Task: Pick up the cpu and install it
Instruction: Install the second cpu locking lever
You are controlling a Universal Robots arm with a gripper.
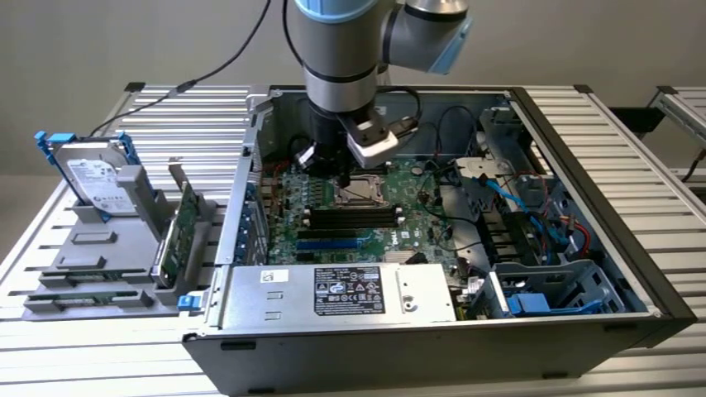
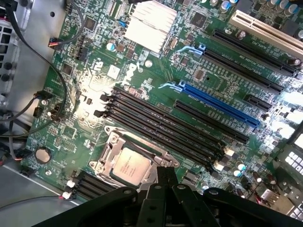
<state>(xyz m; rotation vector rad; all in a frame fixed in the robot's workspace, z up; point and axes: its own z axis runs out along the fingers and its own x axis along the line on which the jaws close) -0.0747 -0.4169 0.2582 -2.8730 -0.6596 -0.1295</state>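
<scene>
CPU, small square chip with shiny silver-grey metal top (image 2: pixel 131 166), lies in the motherboard socket.
Closed jaws of the black gripper (image 2: pixel 166 182) hover empty just beside it, above the green motherboard (image 1: pixel 331 222); placement looks finished, and what remains seems to be a straight, clean withdrawal.

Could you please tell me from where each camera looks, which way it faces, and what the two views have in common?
Exterior view: off the arm, above the front of the open black computer case, looking down into it; the grey and blue robot arm reaches in from above.
Wrist view: on the wrist, looking down at the green motherboard from close by; the black hand, shut, sits beside the small square silver-grey cpu in its socket.
Shared: motherboard, cpu and black memory slots.
</scene>
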